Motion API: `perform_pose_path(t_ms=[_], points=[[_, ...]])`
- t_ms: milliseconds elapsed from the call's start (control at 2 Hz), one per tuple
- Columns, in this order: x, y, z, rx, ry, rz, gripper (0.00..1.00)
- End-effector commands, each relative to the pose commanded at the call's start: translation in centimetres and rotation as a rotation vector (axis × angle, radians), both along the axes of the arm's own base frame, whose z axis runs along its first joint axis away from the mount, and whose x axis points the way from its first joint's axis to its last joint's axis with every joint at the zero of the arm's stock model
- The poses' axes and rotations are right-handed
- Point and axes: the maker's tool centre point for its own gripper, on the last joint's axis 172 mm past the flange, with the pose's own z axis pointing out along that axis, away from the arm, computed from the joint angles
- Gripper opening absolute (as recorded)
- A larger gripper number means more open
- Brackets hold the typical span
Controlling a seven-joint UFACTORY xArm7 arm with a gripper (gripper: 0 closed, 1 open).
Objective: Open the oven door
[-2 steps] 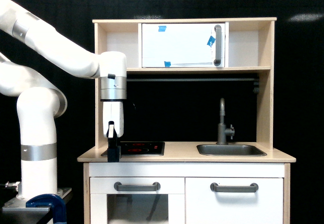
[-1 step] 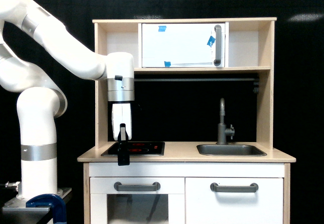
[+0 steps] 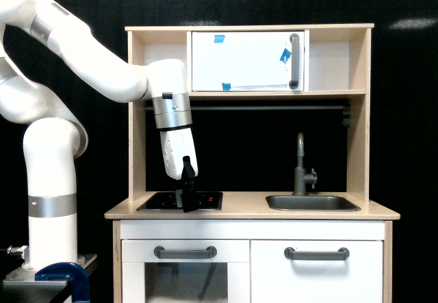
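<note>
Approach is the step in hand: black gripper (image 3: 188,200), jaw state impossible to tell, hangs low above the black hob (image 3: 179,201). Wide white oven door (image 3: 246,61) with 1 vertical grey bar handle (image 3: 294,61) sits shut on the upper shelf. Next move needs rising toward it. Wooden countertop (image 3: 253,213), black curtain behind.

white oven door (image 3: 250,60), blue tape bits; grey handle (image 3: 294,61); black pincer (image 3: 188,200)
</note>
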Motion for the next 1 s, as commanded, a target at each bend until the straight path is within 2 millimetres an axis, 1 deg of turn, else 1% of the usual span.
perform_pose_path(t_ms=[500,1000], points=[[7.2,2.8,1.9,0.050,-0.051,0.187,1.00],[11.3,6.2,5.0,0.277,-0.184,0.505,1.00]])
